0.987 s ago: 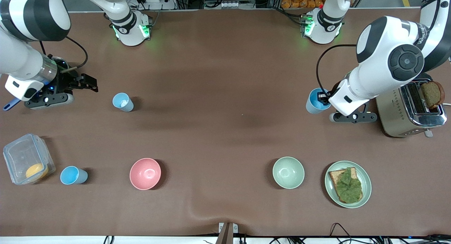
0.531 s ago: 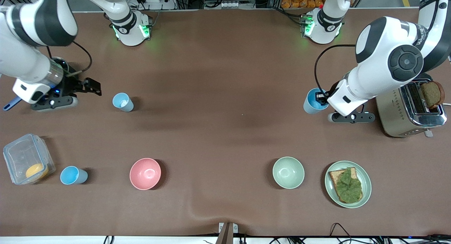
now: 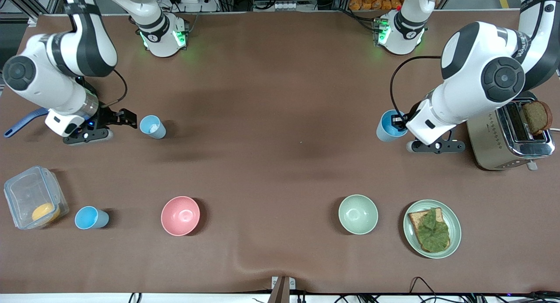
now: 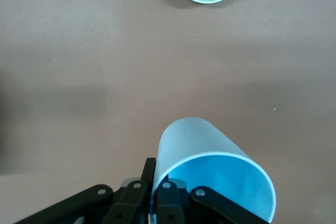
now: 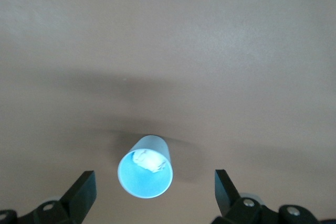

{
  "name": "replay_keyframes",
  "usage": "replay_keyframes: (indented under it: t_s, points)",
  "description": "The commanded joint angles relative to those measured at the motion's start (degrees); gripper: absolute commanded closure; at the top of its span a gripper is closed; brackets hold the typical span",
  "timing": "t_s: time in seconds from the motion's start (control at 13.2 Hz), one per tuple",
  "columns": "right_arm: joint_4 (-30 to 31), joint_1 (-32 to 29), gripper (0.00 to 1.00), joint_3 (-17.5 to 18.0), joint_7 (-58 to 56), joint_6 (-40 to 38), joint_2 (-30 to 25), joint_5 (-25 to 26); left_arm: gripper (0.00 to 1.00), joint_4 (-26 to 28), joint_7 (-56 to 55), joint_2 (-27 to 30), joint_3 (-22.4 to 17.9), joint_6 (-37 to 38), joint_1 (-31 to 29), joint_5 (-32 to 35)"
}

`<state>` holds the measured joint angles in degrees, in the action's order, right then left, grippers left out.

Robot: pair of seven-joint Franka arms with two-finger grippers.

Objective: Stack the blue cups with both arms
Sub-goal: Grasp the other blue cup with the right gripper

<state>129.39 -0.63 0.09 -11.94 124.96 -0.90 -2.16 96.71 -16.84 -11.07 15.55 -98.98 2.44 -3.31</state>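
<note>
A pale grey-blue cup with a whitish inside stands upright toward the right arm's end of the table. My right gripper is open well above it. In the right wrist view the cup sits between the spread fingers, untouched. My left gripper is shut on the rim of a blue cup beside the toaster. In the left wrist view one finger is inside this cup and one outside. A third blue cup stands nearer the front camera, beside the plastic box.
A pink bowl and a pale green bowl stand nearer the front camera. There is also a plate with toast and lettuce, a toaster holding bread, a clear box and a blue handle.
My right arm has swung in and is bringing its open gripper down toward the pale cup. My left gripper has stayed in place with its cup.
</note>
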Motion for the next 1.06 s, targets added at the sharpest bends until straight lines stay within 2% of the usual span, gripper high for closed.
replay_keyframes:
  t_s: [0.0, 0.46, 0.99]
  points:
    - [2.79, -2.27, 0.0, 0.35, -3.44, 2.39, 0.02, -0.39, 1.0, -1.09, -0.83, -0.62, 0.09, 0.01, 0.28, -1.79]
    - [12.36, -3.5, 0.0, 0.35, -4.06, 15.38, 2.04, 0.05, 1.0, -1.0, -0.83, -0.71, 0.09, -0.16, -0.07, -2.41]
    - [13.08, -4.56, 0.0, 0.44, -5.2, 19.71, 7.31, -0.03, 1.0, -1.0, -0.83, -0.71, 0.0, -0.16, -0.24, -2.41]
